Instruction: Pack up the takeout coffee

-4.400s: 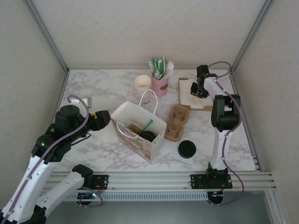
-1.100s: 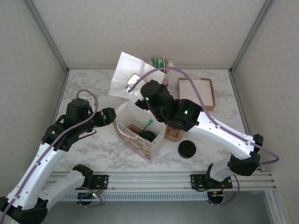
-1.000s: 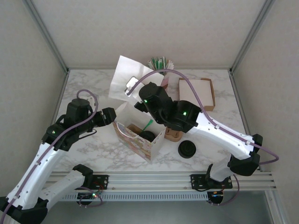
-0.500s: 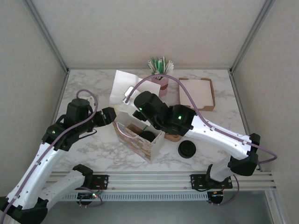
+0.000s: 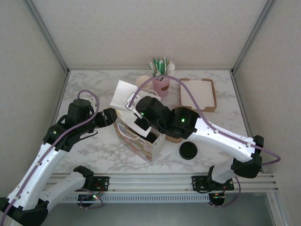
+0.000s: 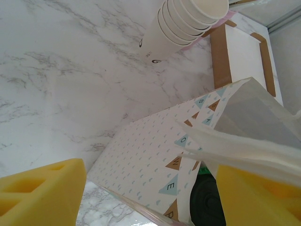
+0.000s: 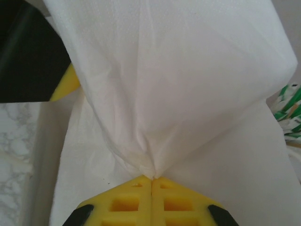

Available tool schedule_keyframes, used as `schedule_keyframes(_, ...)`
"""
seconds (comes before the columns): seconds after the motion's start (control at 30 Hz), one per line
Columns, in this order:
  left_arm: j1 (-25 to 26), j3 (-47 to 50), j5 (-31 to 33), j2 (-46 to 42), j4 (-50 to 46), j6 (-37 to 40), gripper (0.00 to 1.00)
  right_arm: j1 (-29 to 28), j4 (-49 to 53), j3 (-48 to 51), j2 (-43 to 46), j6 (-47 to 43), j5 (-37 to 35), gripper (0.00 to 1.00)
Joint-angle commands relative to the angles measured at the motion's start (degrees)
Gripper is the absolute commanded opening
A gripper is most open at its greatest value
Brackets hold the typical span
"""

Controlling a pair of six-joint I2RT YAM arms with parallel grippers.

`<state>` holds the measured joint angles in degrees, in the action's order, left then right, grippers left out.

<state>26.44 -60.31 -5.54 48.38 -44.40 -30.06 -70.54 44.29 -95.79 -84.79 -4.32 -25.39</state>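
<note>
Both my arms are busy over the big marble table (image 5: 89,89). Next biggest is the paper bag (image 5: 143,143), in the middle of the top picture. Then comes the white napkin (image 5: 121,95), hanging just up and left of the bag's mouth. My right gripper (image 7: 151,179) is pinched tight on the napkin, its two yellow tips pressed together. My left gripper (image 6: 149,186) is wide open and holds nothing. The bag's side wall shows between its tips, but I cannot tell if they touch it. The takeout coffee (image 6: 207,206) sits down inside the bag. I see its black lid at the bottom of the left wrist picture.

I think I am tucking the napkin in next to the coffee. To do it well, I should bring it down slowly over the open mouth. I should keep it off the rim so it does not fold over the edge. I should let go only when it is low inside, and I must not bump the cup.

A few seconds ago my right arm was far off at the napkin box (image 5: 197,94), in the upper right. One second ago the napkin was high, near the top middle. Now it is lower and close to the bag. My left arm stays where it was.
</note>
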Motion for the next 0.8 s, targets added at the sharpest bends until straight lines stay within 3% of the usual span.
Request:
schedule_keyframes(0.0,0.5,-0.2,-0.2,-0.2,0.6,-0.7,0.73,-0.6,1.4,1.3,2.5,4.5,5.3,0.0)
schedule_keyframes(0.77,0.5,-0.1,-0.1,-0.4,0.7,-0.6,0.73,1.3,1.9,3.2,1.6,22.3,21.2,0.0)
